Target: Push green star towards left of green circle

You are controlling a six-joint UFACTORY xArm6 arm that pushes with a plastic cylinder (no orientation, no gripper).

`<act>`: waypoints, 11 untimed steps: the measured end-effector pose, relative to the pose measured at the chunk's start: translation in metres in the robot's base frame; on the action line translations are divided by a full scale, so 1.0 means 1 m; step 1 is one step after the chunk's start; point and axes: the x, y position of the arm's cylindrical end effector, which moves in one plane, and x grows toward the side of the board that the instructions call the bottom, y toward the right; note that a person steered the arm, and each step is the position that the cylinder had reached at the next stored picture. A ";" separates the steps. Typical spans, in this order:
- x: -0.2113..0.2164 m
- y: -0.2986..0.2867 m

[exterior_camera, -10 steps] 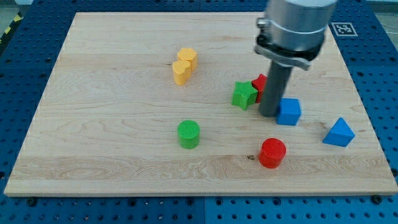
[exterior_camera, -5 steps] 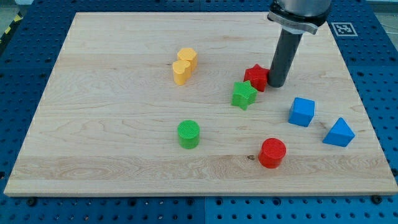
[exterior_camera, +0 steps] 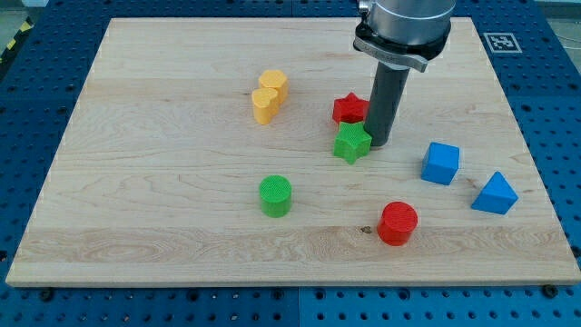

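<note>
- The wooden tabletop point(exterior_camera: 136, 182) carries eight small blocks; the left part of it holds none of them.
- Two yellow blocks point(exterior_camera: 269, 95) stand touching each other, far and left of the middle; their shapes are hard to make out.
- The green circle point(exterior_camera: 275, 196) sits nearer, below the yellow pair, with bare wood on its left.
- The green star point(exterior_camera: 352, 143) lies up and to the right of the green circle, well apart from it, with nothing between the two.
- The red star point(exterior_camera: 349, 110) sits just beyond the green star, touching it or nearly so.
- My tip point(exterior_camera: 379, 144) rests at the green star's right edge, touching it or just beside it, with the red star to the rod's left.
- There is no pincer on this arm, only the rod, so no spread or pinch can be told.
- The red circle point(exterior_camera: 397, 223) lies near the front, right of the green circle.
- The blue cube point(exterior_camera: 441, 163) and the blue triangle point(exterior_camera: 495, 193) lie to the right of the rod, clear of it.
</note>
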 end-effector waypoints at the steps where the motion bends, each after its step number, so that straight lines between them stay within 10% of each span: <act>1: 0.001 -0.017; 11: 0.023 -0.125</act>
